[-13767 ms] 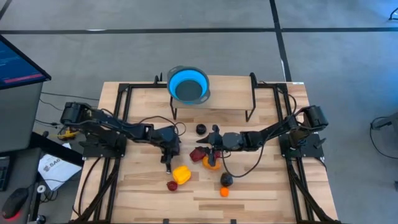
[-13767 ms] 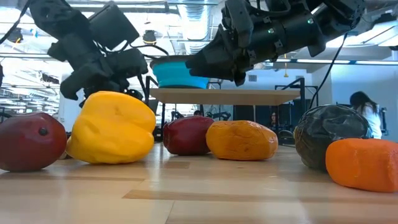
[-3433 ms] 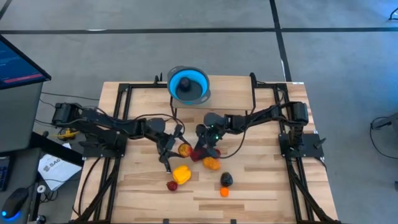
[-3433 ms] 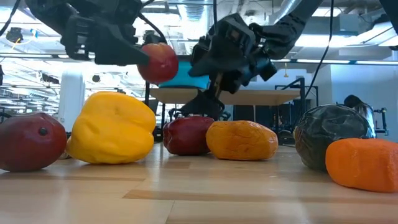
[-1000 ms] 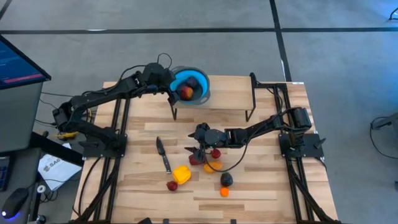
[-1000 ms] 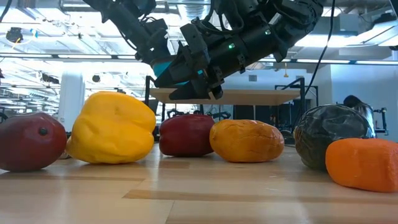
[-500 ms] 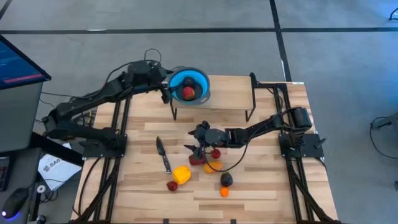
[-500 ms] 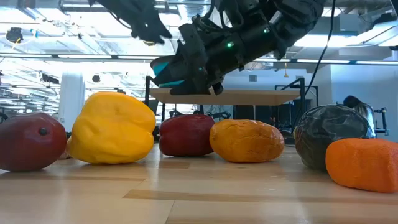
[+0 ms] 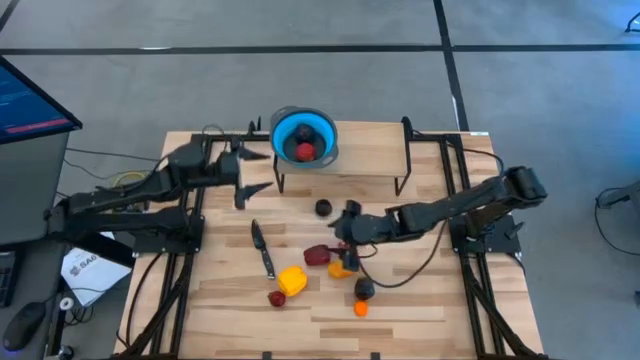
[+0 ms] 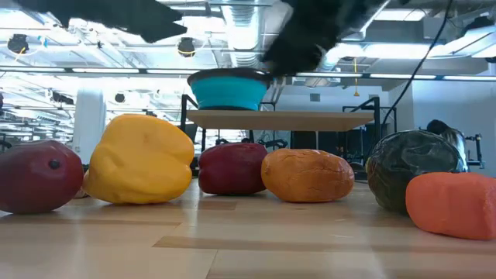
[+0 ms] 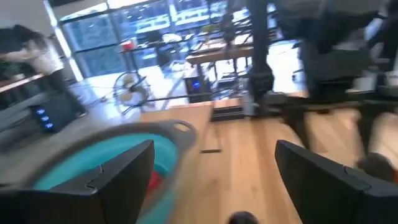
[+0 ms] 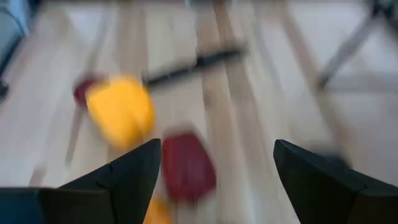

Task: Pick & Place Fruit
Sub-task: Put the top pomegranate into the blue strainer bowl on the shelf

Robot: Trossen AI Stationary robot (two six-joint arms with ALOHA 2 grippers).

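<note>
The blue bowl (image 9: 303, 137) stands on a raised wooden shelf (image 10: 279, 118) at the table's far side. It holds a red fruit (image 9: 305, 150) and a black one. My left gripper (image 9: 256, 171) is open and empty, left of the bowl and nearer than it; the bowl (image 11: 93, 171) shows between its fingers. My right gripper (image 9: 340, 233) is open and empty above the table's middle. Below it lie a dark red fruit (image 9: 317, 254), an orange fruit (image 9: 340, 267) and the yellow fruit (image 9: 292, 279). The right wrist view shows the yellow fruit (image 12: 121, 109) and the dark red fruit (image 12: 186, 165).
A black fruit (image 9: 322, 207) lies far of my right gripper. A red fruit (image 9: 276, 298), a dark fruit (image 9: 364, 289) and a small orange fruit (image 9: 360, 308) lie toward the near edge. The black-handled knife (image 9: 262, 248) lies left of the fruits. Black frame rails run along both sides.
My left gripper has let the red fruit go into the bowl and has drawn back from it toward the table's left and near edges. My right gripper has opened wider and has hardly moved.
</note>
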